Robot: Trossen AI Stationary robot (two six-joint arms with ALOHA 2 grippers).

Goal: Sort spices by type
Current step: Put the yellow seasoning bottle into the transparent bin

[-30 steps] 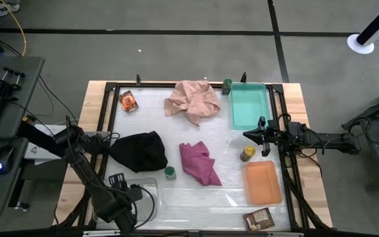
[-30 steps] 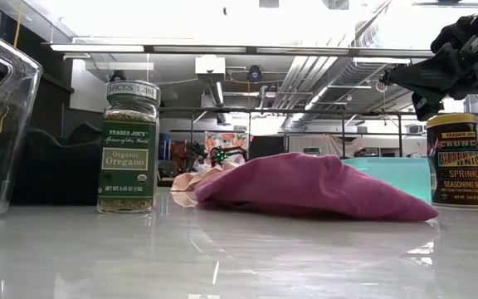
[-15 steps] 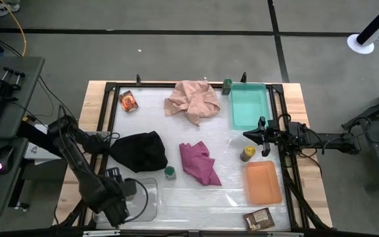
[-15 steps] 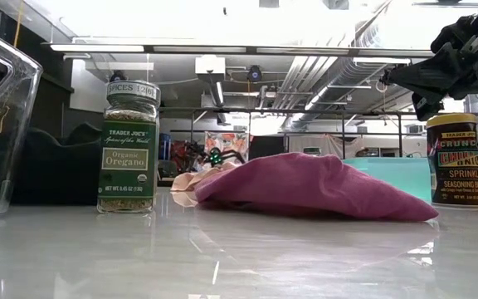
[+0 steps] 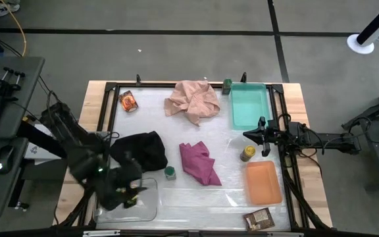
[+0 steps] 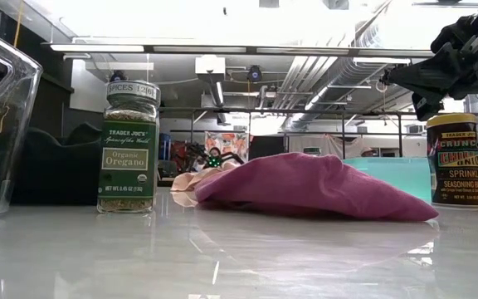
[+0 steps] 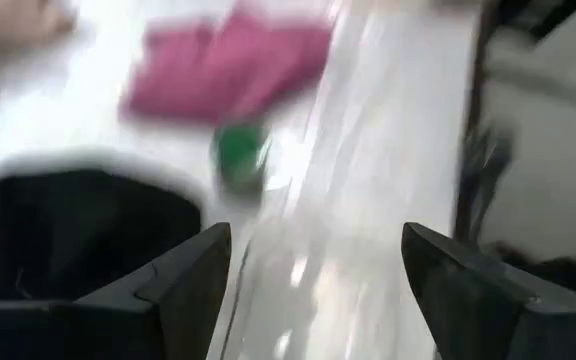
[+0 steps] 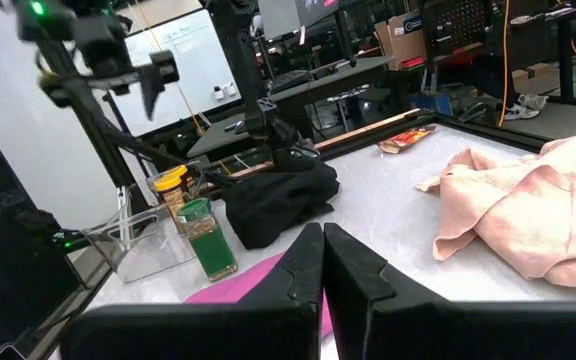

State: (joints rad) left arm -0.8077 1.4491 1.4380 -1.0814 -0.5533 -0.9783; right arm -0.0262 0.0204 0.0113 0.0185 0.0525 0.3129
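Observation:
My left gripper (image 5: pixel 129 187) (image 7: pixel 316 240) hangs open and empty above the clear tray (image 5: pixel 147 205) at the near left. In the right wrist view a yellow-lidded jar (image 8: pixel 171 188) seems to stand in that tray. A dark-green oregano jar (image 5: pixel 170 173) (image 6: pixel 128 148) stands upright beside the magenta cloth (image 5: pixel 199 163). Another yellow-lidded jar (image 5: pixel 247 153) (image 6: pixel 453 159) stands upright next to the orange tray (image 5: pixel 263 182), close below my right gripper (image 5: pixel 247 135) (image 8: pixel 322 238). That gripper is shut on nothing. A second green jar (image 5: pixel 227 84) stands by the teal tray (image 5: pixel 249 105). One packet (image 5: pixel 129 101) lies at the far left, one (image 5: pixel 258 218) at the near right.
A black cloth (image 5: pixel 139 151) lies just beyond the clear tray, and a pink cloth (image 5: pixel 193 101) lies at the far middle. A dark frame rail (image 5: pixel 112 118) runs around the table top. Bare table shows between the clear tray and the orange tray.
My left gripper has risen out of the clear tray. It has tipped from pointing steeply down to slanting toward the table's middle. The jars, packets and cloths have kept their places.

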